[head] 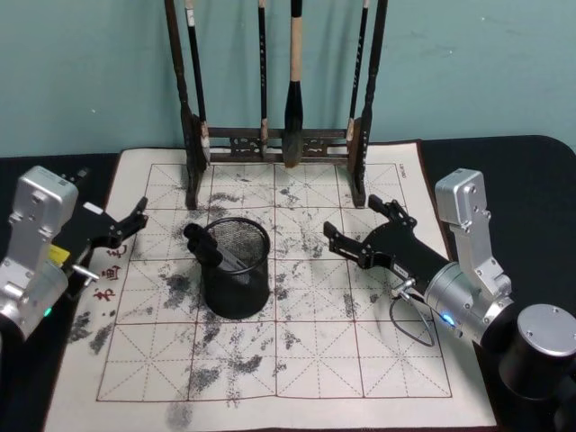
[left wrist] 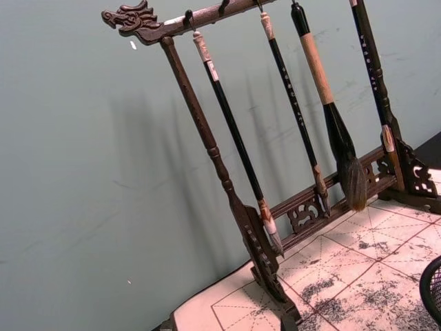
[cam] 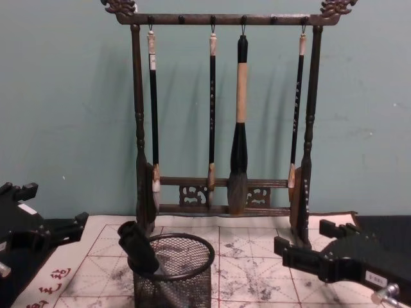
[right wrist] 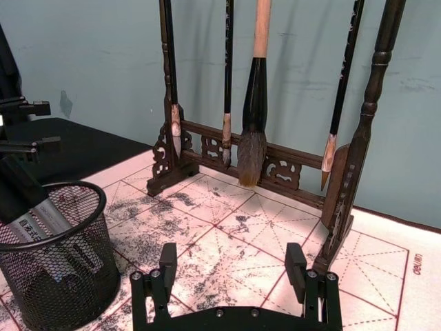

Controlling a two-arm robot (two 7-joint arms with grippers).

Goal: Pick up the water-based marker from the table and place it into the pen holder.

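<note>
water-based marker (head: 205, 245), black cap with grey barrel: leaning inside the short round black wire-mesh pen holder (head: 237, 292), cap over its left rim. right gripper (head: 360, 231), fingers apart, empty, right of the holder; left gripper (head: 137, 219), fingers apart, empty, at left.

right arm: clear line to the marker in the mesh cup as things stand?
Probably yes. The right gripper is open, facing the pen holder across bare paper; the marker leans out over the rim on the far side.

A calligraphy practice corner: a wooden brush rack (head: 274, 135) stands on an ink-stained gridded felt mat (head: 315, 360) against a plain teal wall (cam: 64, 96).
</note>
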